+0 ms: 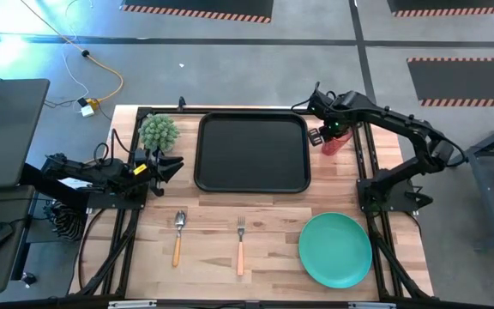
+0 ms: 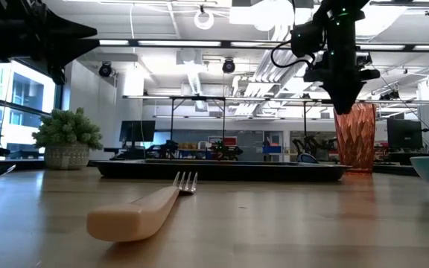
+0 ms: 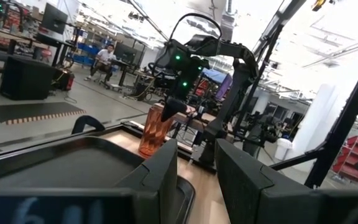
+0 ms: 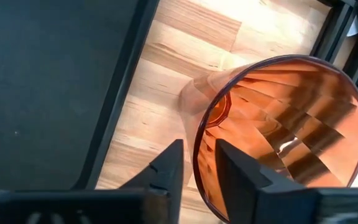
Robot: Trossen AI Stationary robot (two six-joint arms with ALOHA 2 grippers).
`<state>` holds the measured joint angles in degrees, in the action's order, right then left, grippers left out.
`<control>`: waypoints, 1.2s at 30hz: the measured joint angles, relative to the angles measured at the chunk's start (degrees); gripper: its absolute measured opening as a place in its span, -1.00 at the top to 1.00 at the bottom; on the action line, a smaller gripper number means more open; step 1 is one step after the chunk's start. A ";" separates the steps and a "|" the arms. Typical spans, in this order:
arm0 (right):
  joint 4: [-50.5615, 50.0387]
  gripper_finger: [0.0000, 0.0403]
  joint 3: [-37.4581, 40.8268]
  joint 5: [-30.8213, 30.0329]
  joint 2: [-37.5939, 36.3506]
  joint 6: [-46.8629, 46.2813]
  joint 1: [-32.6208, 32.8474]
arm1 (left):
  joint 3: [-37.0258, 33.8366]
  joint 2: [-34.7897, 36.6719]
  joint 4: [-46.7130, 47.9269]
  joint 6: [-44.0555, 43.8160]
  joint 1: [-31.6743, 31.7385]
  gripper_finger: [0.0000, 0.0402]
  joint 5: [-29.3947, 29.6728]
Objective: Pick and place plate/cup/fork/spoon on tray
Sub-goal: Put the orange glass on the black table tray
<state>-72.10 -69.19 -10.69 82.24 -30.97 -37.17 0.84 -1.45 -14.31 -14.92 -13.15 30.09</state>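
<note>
The red cup [image 1: 336,144] stands on its base on the wood just right of the black tray's [image 1: 251,153] far right corner. My right gripper [image 4: 199,144] comes down on it from above, narrowly open. One finger is inside the cup [image 4: 278,124] and one is outside. The teal plate [image 1: 335,250] lies flat at the near right. The fork [image 1: 240,245] and the spoon [image 1: 178,236] lie flat near the front edge. My left gripper [image 1: 178,164] waits at the tray's left side, narrowly open and empty. My right gripper stands astride the cup's wall at the rim [image 4: 196,163], on the side toward the tray, with its fingers pointing down. One finger [image 4: 235,171] is inside and one [image 4: 169,171] is outside. Gaps show beside the wall, so I cannot tell whether they touch it. The cup stands upright on the table [image 2: 354,138].
A spiky green ball plant in a pot [image 1: 159,131] stands at the far left, next to the tray and my left gripper. Bare wood lies between the tray and the cutlery. The arms' black frames run along both table sides. A person sits far off in the room [image 3: 107,56].
</note>
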 joint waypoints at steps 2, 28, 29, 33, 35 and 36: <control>0.00 0.73 0.00 -0.08 0.00 -0.04 0.00 | 0.00 0.01 0.00 -0.02 0.00 0.51 0.42; -0.02 0.99 -0.04 -0.10 -3.92 -4.27 2.44 | 0.00 0.00 0.25 0.00 -0.01 0.51 0.54; -0.06 0.99 -0.14 -0.38 -4.50 -4.83 2.69 | 0.00 0.02 0.54 0.00 0.00 0.51 0.54; -0.23 1.00 -2.82 -1.85 -6.10 -5.31 3.90 | 0.00 0.00 2.46 0.00 -0.02 0.51 0.56; -0.14 1.00 -5.18 -3.43 -6.27 -6.18 4.55 | 0.00 0.02 3.78 0.00 -0.02 0.51 0.56; -0.15 1.00 -6.52 -3.92 -6.27 -6.30 4.81 | 0.00 0.01 4.31 -0.04 -0.01 0.51 0.56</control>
<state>-72.24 -75.71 -14.61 75.96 -37.26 -32.35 0.84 -1.44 -10.00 -14.96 -13.16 30.65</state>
